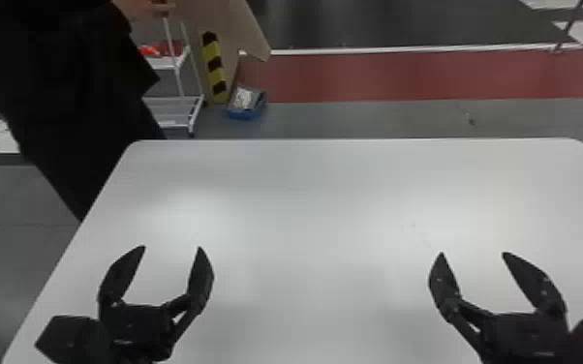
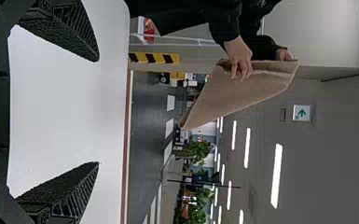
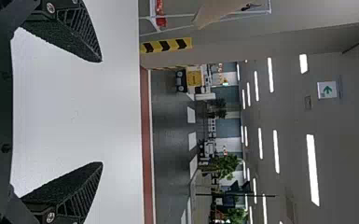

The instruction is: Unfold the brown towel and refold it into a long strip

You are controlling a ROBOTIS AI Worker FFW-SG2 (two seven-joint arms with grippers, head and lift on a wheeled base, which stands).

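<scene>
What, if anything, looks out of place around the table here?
The brown towel: a person's hands hold it in the air near the table's far left corner, odd when the robot should be refolding it. The left gripper and right gripper stand open, holding nothing. I see no spill.

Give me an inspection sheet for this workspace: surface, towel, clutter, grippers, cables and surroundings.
Surface: white table with rounded far corners.
Job's things: brown cloth towel, held up by a person's hands, off the table.
Clutter: small blue bin on the floor beyond.
Grippers: black two-fingered left gripper and matching right gripper, both open, nothing between their fingers.
Cables: nothing seen.
Surroundings: yellow-and-black striped guard, red floor band.
</scene>
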